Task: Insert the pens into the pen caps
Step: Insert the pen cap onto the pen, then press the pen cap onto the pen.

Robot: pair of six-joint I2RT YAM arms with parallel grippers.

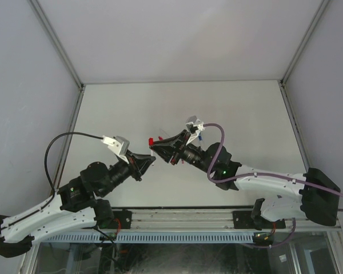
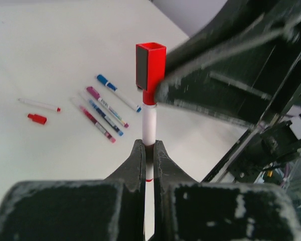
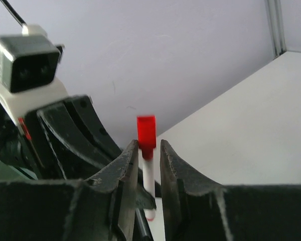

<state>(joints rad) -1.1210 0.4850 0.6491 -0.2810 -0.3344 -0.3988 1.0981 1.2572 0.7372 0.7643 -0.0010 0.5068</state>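
Jaws first: clamped tight on the left gripper [image 2: 148, 145], pinching the white barrel of the red pen [image 2: 149, 123] low down. Holds it almost upright in the left wrist view, up in the air over the middle of the table [image 1: 246, 114]. Wears a red cap [image 2: 151, 65] on the top end, square and hollow at the top. Shows a red collar just under that cap, and a thin red ring lower down between the clamped fingers.

Now the right gripper [image 3: 149, 150]: comes at the same pen from the opposite side, one finger on each side of the collar, right below the cap. Looks slightly apart from the pen in the right wrist view, hard against it in the left wrist view. Not grasping, only bracketing.

Down on the table, beyond the held pen: four pens lying flat in a loose fan. Counting across: blue-ended pen [image 2: 118, 93], magenta-ended pen [image 2: 106, 106], thin blue pen [image 2: 106, 118], dark magenta pen [image 2: 97, 123], packed close side by side. Set apart from those, a white pen with a red tip [image 2: 39, 104], uncapped. Just beside it, not touching, a loose red cap [image 2: 36, 118] on its side.

From above: meeting nose to nose at table centre, both arms angled inward.
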